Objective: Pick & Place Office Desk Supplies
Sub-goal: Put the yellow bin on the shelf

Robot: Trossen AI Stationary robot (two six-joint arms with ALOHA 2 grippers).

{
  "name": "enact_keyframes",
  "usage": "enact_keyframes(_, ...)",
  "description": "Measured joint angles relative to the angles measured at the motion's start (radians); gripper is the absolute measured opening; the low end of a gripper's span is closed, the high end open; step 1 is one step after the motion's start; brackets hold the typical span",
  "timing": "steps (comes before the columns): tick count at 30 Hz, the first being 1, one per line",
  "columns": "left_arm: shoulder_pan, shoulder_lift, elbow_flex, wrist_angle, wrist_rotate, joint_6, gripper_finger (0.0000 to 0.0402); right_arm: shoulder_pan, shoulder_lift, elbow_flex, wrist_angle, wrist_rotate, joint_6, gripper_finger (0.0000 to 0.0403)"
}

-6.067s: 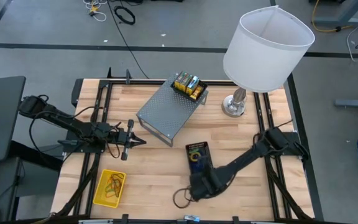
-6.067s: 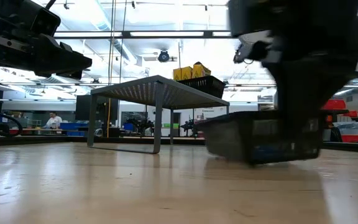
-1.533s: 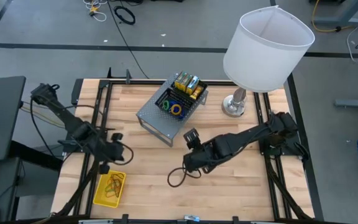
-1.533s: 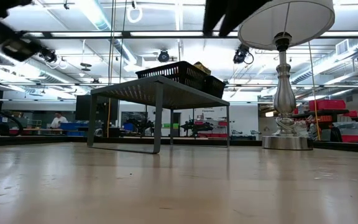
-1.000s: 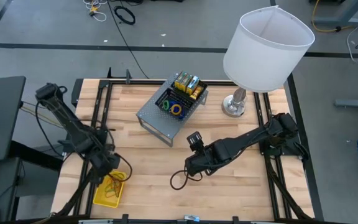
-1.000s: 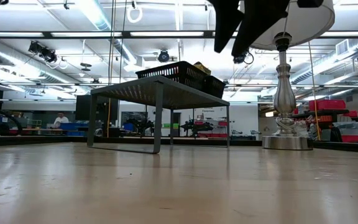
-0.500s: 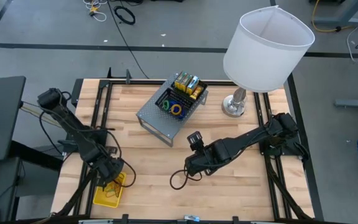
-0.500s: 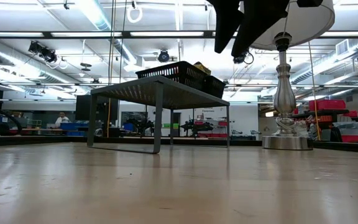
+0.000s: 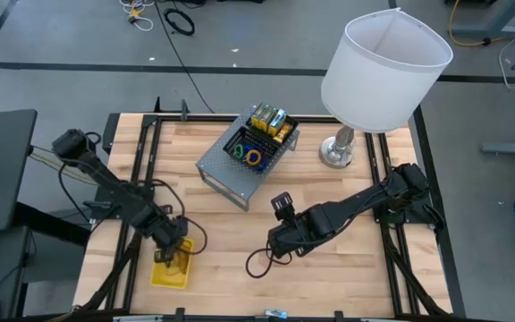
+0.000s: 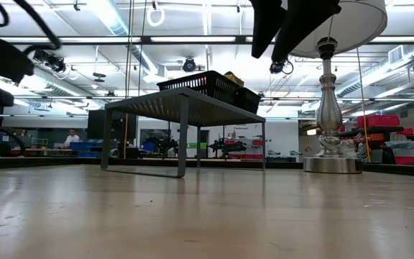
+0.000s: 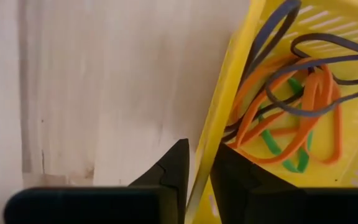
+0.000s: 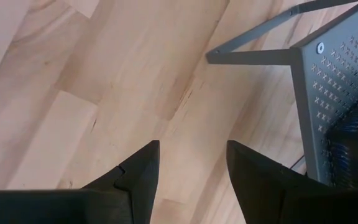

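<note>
Basket (image 11: pixel 272 93) wall sits pinched between the left tool's (image 11: pixel 199 171) two dark fingers (image 11: pixel 174 168), one outside the yellow wall and one inside, so this tool is nearly closed on the basket rim. Just beyond the inner finger lie the rubber bands (image 11: pixel 294 109), a tangle of orange, green and dark blue loops against the basket floor. From above, the left tool (image 9: pixel 170 243) is over the near left part of the surface (image 9: pixel 222 224), with the basket (image 9: pixel 170 273) directly under and just nearer than it.

Right tool (image 9: pixel 275 243) hangs over the middle of the surface, well apart from the basket, its fingers (image 12: pixel 138 168) spread wide with only bare wood between them; it holds nothing. Ahead of it and farther back stands the grey perforated riser (image 9: pixel 231 170), whose leg and corner show close ahead in the right wrist view (image 12: pixel 328 81).

On top of the riser, beyond the right tool, sit two black mesh trays side by side: the near tray (image 9: pixel 247 148) holds coloured loops, and the far tray (image 9: pixel 271 123) holds yellow-green crayon boxes. In the low view the trays (image 10: pixel 207 83) show on the riser top. To the right tool's far right stands the lamp (image 9: pixel 383 67).
</note>
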Motion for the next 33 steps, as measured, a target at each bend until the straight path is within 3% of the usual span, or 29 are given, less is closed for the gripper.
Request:
enact_keyframes(6, 0.109, 0.000, 0.000, 0.001, -0.005, -0.058, 0.0063, 0.016, 0.000, 0.000, 0.000, -0.003, 0.001, 0.0194)
enact_keyframes(11, 0.214, 0.000, 0.000, 0.090, -0.095, -0.021, 0.0063, 0.017, 0.000, 0.000, 0.001, -0.027, 0.001, 0.0194)
enact_keyframes(17, 0.332, 0.000, -0.001, 0.347, -0.099, 0.102, 0.0063, 0.019, 0.000, 0.000, 0.055, -0.136, -0.004, 0.0194)
enact_keyframes(22, 0.405, -0.005, 0.000, 0.462, -0.041, 0.231, 0.0063, 0.045, 0.000, 0.000, 0.114, -0.152, -0.062, 0.0194)
enact_keyframes(29, 0.425, -0.015, 0.000, 0.503, -0.025, 0.501, 0.0064, 0.059, 0.000, 0.000, 0.227, -0.164, -0.103, 0.0194)
enact_keyframes(33, 0.424, -0.060, -0.001, 0.652, 0.007, 0.640, 0.0064, 0.058, 0.008, 0.000, 0.362, -0.214, -0.138, 0.0194)
